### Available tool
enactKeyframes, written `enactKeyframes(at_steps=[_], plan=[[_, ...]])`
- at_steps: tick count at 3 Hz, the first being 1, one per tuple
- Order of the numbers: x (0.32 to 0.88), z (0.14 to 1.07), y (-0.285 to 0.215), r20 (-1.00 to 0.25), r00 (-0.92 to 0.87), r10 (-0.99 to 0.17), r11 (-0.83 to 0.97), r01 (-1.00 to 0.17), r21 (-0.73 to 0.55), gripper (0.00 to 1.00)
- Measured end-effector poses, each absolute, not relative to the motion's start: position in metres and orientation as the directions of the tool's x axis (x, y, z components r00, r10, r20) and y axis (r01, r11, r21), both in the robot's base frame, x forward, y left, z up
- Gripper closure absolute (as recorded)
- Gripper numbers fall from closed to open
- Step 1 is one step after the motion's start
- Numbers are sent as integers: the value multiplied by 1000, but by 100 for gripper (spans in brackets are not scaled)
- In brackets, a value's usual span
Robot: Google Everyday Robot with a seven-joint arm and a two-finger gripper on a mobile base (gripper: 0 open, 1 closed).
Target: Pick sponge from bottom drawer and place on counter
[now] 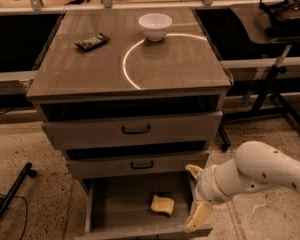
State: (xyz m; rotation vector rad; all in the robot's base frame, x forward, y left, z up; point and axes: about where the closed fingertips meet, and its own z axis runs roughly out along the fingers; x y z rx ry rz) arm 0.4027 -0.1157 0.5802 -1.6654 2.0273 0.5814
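the sponge (162, 204) lies on the floor of the open bottom drawer (117, 206), toward its right side. the gripper (191, 198) hangs at that drawer's right front corner, near the sponge but not touching it, jaws spread wide, holding nothing.

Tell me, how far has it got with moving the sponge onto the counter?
Done: the bottom drawer is pulled open. In hand: the gripper hangs open at the drawer's right front corner, beside the sponge, not touching it. Left: grasp the sponge, lift it, set it on the counter, which holds a bowl and a dark bar.
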Motion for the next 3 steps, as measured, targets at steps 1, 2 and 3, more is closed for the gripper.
enactKeyframes(at_steps=[1, 2, 3], plan=[[403, 531, -115, -596, -180, -783, 171, -983, 71, 0], [396, 480, -110, -623, -207, -754, 160, -978, 132, 0], [396, 480, -110, -623, -208, -754, 160, -978, 132, 0]])
